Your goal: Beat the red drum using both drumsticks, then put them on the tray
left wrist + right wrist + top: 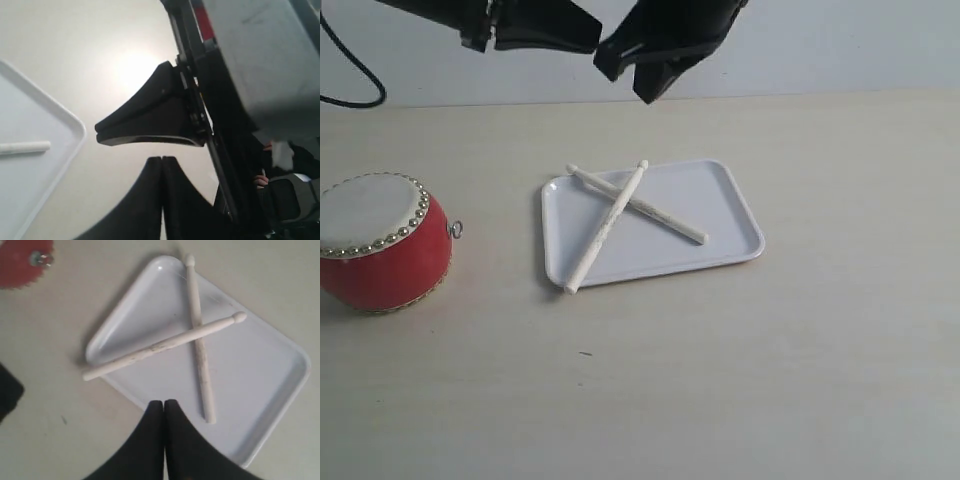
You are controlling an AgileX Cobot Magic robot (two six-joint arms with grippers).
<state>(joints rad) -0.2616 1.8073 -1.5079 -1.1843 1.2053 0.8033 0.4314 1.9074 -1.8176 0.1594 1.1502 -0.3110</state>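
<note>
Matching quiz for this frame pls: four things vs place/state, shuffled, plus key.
Things:
1. red drum
2. tray
3. drumsticks
4. right gripper

Place or state:
A. crossed, one end poking out past the tray's edge
B. shut, holding nothing
C. stands on the table, apart from the tray, left of it in the exterior view
D. white, carries both drumsticks

Pairs: 1-C, 2-D, 3-A, 4-B
</note>
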